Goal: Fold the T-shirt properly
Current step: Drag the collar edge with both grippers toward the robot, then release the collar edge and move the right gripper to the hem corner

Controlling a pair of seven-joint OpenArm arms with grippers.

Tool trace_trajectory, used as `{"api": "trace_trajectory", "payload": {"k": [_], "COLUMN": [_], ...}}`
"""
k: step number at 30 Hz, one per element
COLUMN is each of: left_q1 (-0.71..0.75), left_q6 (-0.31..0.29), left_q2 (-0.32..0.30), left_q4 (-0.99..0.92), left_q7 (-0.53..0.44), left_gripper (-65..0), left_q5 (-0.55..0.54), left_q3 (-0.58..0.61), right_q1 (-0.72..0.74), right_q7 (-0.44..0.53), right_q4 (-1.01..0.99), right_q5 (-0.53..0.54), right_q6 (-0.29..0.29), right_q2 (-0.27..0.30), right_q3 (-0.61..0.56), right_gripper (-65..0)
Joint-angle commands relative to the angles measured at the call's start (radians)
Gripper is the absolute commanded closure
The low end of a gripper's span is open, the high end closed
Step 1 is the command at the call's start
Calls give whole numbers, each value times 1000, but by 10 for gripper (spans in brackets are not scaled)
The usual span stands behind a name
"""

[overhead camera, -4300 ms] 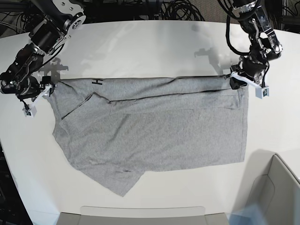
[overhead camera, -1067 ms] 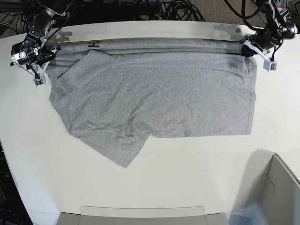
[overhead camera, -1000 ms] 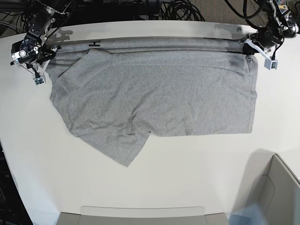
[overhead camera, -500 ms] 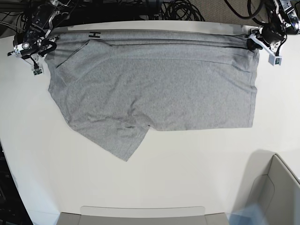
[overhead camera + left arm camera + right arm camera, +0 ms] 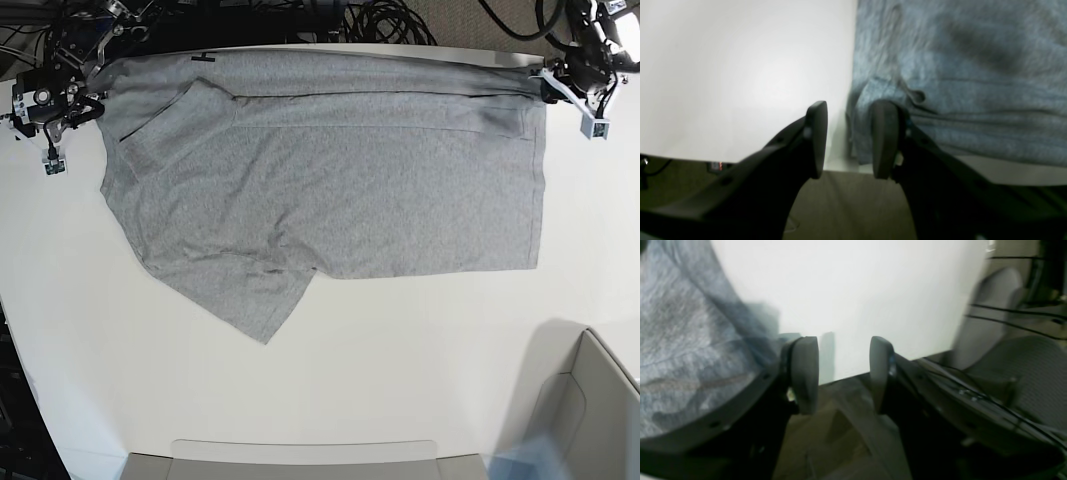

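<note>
Two sets of fingers are standing apart, left gripper (image 5: 848,140) at the T-shirt (image 5: 330,190) corner, right gripper (image 5: 840,375) gripping nothing; the shirt is lying flat along the worktop's (image 5: 400,380) far edge.

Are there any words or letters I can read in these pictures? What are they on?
No text reads clearly.
Black print on the T-shirt: only a small dark sliver shows at its far edge in the base view, too little to read.
Both wrist views: blurred, with no lettering to be seen.
</note>
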Motion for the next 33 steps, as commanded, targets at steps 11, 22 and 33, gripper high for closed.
{"api": "trace_trajectory", "payload": {"k": [11,22,33], "left_q1": [31,-94,-272], "left_q6": [-3,-30,-37], "left_q2": [-48,-44,-8], "left_q4": [46,128,126], "left_q7": [-20,-20,-18], "left_gripper": [-229,-229,-128], "left_q5": [1,-1,1], "left_q3": [-113,-62,96], "right_q1": [27,182,460], "right_q7": [-1,-1,7], "right_q4": [43,118,-78], "right_q5": [-8,-18,-162], "right_q6": [15,15,15], "right_q2": [10,-50,-61], "right_q3": [24,18,-329], "right_gripper": [-253,-252,-252]}}
